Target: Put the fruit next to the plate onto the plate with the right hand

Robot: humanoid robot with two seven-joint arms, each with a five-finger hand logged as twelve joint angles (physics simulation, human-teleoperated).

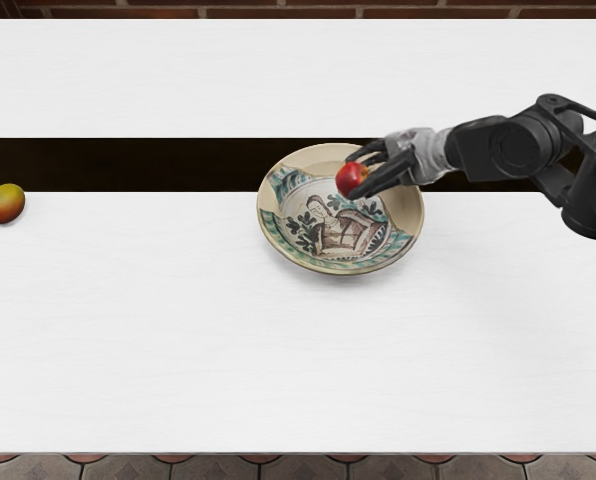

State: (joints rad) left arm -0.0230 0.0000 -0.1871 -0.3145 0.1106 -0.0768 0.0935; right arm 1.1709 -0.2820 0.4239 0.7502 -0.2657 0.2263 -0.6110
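White table [278, 350] fills the near part of the view, with a strip of tiled floor [298, 467] showing below its front edge. At the far left, close to the table's back edge, a mango [2, 204] lies on its side, yellow-orange with a green end. It is well apart from everything else, at 9 o'clock from the plate.

Right of centre stands the plate [278, 232], a deep cream dish with a painted figure in the middle and blue-green leaf work round the rim. It sits near the table's back edge, and its far rim shows against the dark gap [128, 165] between this table and a second white table [228, 80] behind. Nothing lies flat in the painted well.

An apple [351, 178], small and red, is over the plate's inside at about 1 o'clock from its centre. The right hand [390, 163] is clamped on it: dark fingers [374, 154] curl over the top and others close in from below, so the apple is pinched at their tips. Whether it touches the plate's surface or hangs just above cannot be told from this angle.

From the hand a grey wrist leads to the black arm [513, 145], which comes in from the right edge at 3 o'clock.
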